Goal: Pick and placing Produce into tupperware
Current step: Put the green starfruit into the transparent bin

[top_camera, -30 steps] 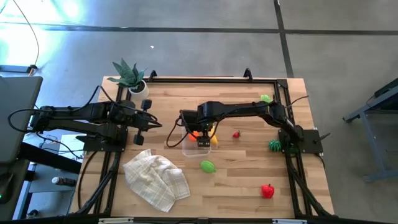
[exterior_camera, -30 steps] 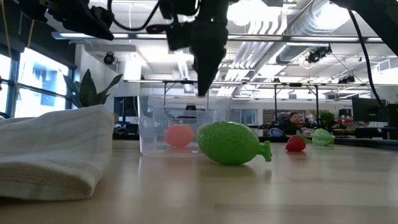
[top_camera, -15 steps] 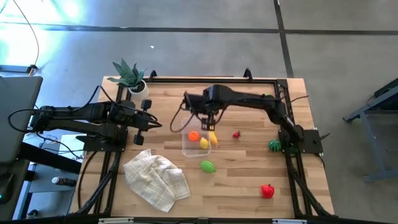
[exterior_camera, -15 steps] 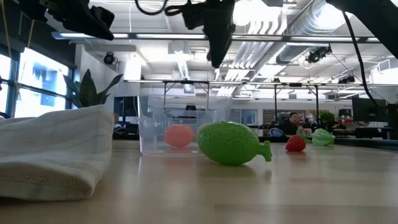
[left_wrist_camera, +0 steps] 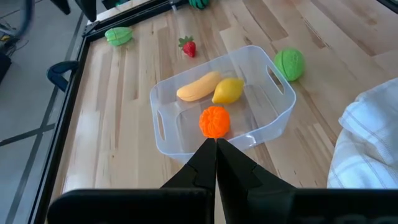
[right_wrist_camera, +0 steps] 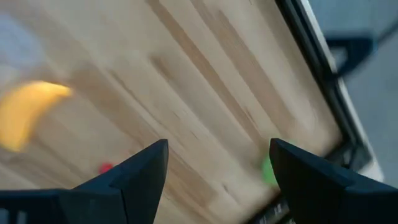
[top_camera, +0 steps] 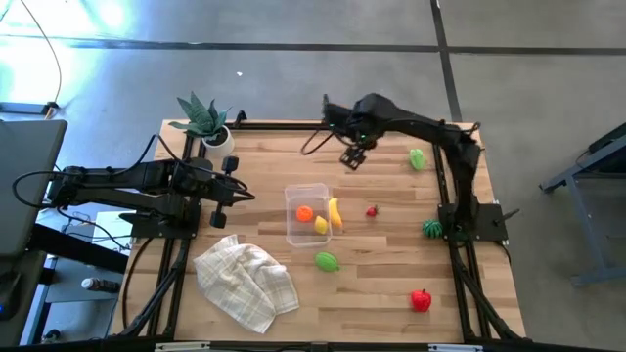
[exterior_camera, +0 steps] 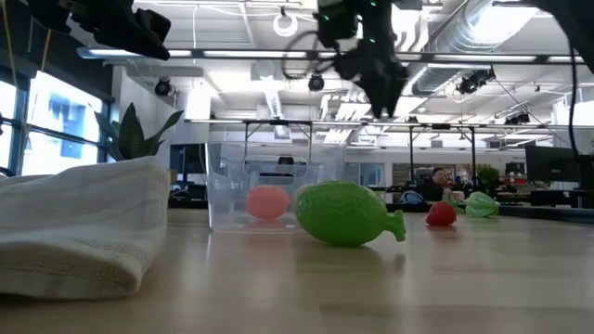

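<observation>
Tupperware [top_camera: 308, 213] mid-surface, holding orange [top_camera: 304, 213] and lemon [top_camera: 320, 226]; banana [top_camera: 335, 213] outside its right rim. Towel [top_camera: 246, 279] near front-left corner, plant [top_camera: 205, 122] back-left corner.

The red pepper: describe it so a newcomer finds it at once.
Start at the clear tupperware mid-table and go toward the table's near right corner, past the green lime. The red pepper lies there alone, far bigger than the tiny strawberry.

A: What colours sit in the clear tupperware [top_camera: 291, 217]?
B: An orange fruit [top_camera: 304, 213], a yellow lemon [top_camera: 320, 226].
A: And nearer the dark right gripper [top_camera: 352, 157]?
B: A pale green piece [top_camera: 418, 157]; a red strawberry [top_camera: 372, 210] farther off. The cloth [top_camera: 245, 281] is white, faintly checked.
</observation>
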{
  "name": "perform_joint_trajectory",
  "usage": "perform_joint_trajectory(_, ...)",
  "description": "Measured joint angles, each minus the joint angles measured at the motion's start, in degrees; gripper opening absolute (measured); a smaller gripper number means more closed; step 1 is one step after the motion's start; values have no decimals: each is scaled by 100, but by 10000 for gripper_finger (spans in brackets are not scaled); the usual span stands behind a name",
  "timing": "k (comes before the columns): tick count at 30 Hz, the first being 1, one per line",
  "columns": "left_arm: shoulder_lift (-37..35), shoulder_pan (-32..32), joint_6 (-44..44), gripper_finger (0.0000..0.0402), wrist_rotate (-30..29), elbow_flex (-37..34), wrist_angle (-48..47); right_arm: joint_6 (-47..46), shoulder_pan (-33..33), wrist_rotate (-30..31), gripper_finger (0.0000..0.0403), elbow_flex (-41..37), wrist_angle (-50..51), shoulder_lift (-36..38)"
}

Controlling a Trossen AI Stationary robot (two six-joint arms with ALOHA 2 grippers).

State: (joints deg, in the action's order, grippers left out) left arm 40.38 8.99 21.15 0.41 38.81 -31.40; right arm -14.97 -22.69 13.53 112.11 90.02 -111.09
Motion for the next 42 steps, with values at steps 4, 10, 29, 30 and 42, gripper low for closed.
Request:
perform_joint_trajectory(4, 0, 0, -1, 3, 2, 0, -3, -379, -414, 26, 271, -1157, -54, 628)
perform_joint_trajectory(10, 0, 0, -2, 3, 2, 0, -1, -766, -850, 20, 271, -2906, -713, 1643)
perform_joint_trajectory(29, 0, 0, 0, 3, 2, 0, -2, -2268, -2685, -357, 271, -5652, -3024, 3847)
perform_joint_trajectory(30, 0, 0, -1, 3, 1, 0, -3, -2262, -2755, -365, 271, -5706, -3074, 3845)
perform_joint_trajectory(42, 0, -1, -1, 3, 2, 0, -2, -2106, -3012, -456, 271, -6259, -3903, 3845)
